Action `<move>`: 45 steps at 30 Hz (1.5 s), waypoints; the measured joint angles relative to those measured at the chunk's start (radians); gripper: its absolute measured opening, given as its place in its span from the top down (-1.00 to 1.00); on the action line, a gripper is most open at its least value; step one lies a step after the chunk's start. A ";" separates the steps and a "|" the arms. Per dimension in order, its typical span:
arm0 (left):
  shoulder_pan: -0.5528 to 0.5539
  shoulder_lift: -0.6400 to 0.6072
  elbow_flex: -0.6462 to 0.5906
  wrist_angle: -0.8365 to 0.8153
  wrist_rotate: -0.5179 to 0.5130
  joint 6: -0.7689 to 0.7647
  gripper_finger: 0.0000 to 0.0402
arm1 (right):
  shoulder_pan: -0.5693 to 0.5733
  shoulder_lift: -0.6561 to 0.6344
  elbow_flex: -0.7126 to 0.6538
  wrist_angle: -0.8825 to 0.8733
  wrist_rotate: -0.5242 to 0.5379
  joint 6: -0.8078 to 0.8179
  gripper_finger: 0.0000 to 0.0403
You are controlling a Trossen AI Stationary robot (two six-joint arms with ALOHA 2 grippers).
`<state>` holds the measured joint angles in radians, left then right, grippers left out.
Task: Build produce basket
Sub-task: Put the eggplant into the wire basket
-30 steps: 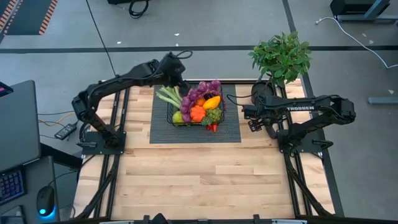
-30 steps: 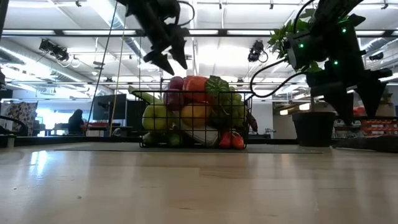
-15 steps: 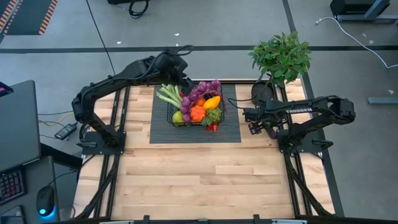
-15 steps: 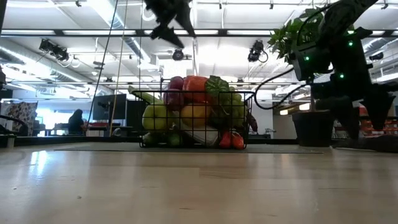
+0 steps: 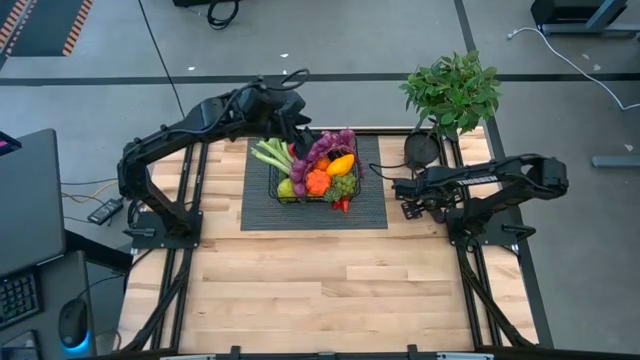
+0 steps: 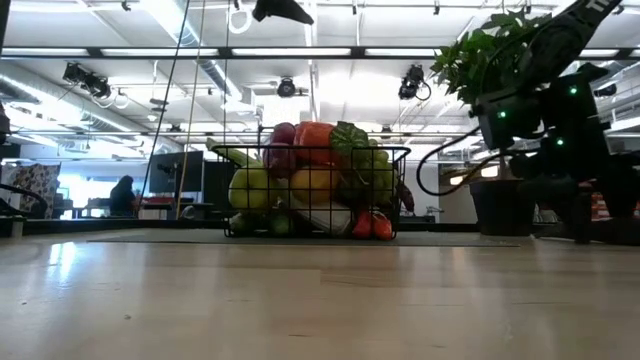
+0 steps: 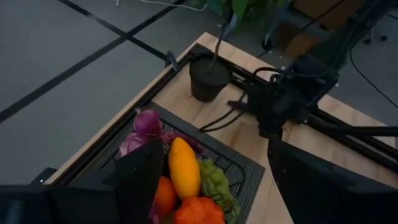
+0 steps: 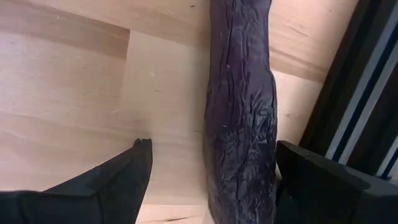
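Left arm: left gripper (image 5: 295,128) is hovering high over the far-left corner of the basket (image 5: 270,183). Its fingers (image 7: 140,180) are standing apart with nothing between them, judging by the left wrist view looking at a slant past them onto the pile. It is probably sitting high to keep clear of the heaped load.

Middle: the basket is sitting on the dark mat (image 5: 375,210) near the far edge of the tabletop (image 5: 320,280). The produce (image 5: 318,170) is filling it past the rim, with leek greens on the left, purple onions at the back, and orange and yellow pieces on top. The task looks nearly done.

Right arm: right gripper (image 5: 407,198) is reaching low over bare wood just right of the mat. Its fingers (image 8: 112,180) are spread wide, one on each side of a dark eggplant (image 8: 239,112) lying flat on the tabletop beside the black frame rail (image 8: 357,106). One finger is showing a clear gap, so it is not clamping yet; it looks lined up for a pick across the narrow width. The rail is close and could catch the outer finger.

Potted plant (image 5: 452,88) is standing at the far right corner, not involved.
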<state>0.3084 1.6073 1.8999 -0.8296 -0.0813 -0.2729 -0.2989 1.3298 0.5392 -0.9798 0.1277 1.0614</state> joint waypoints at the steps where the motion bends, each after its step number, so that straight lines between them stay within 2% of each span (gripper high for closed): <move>1: -0.003 0.000 0.000 -0.005 0.000 -0.004 -0.46 | 0.002 0.002 0.006 -0.001 -0.003 0.006 -0.72; 3: -0.006 0.000 0.000 -0.010 0.000 -0.015 -0.46 | 0.009 0.007 0.028 -0.001 -0.005 0.008 -0.70; 6: -0.012 0.000 0.000 -0.013 0.000 -0.029 -0.46 | 0.015 0.006 0.055 0.046 0.008 0.001 -0.56; 16: -0.011 -0.032 0.000 -0.186 -0.001 -0.002 -0.46 | 0.021 0.024 0.025 0.155 -0.016 -0.018 0.35; 24: 0.015 -0.094 0.000 -0.375 -0.040 0.009 -0.46 | 0.052 -0.039 0.098 0.176 -0.001 -0.073 0.38; 30: 0.025 -0.136 0.000 -0.455 -0.126 0.022 -0.46 | 0.088 -0.068 0.226 0.180 0.081 -0.047 0.31; 35: 0.053 -0.157 -0.017 -0.541 -0.144 0.022 -0.46 | 0.114 -0.068 0.342 0.259 0.133 -0.074 0.33; 40: 0.083 -0.158 -0.043 -0.562 -0.143 0.043 -0.46 | 0.143 -0.069 0.453 0.361 0.196 -0.238 0.33; 45: 0.128 -0.154 -0.043 -0.557 -0.153 0.109 -0.46 | 0.147 -0.069 0.506 0.596 0.216 -0.589 0.33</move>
<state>0.4365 1.4532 1.8565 -1.3864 -0.2344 -0.1639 -0.1521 1.2606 1.0451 -0.3843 0.3442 0.4727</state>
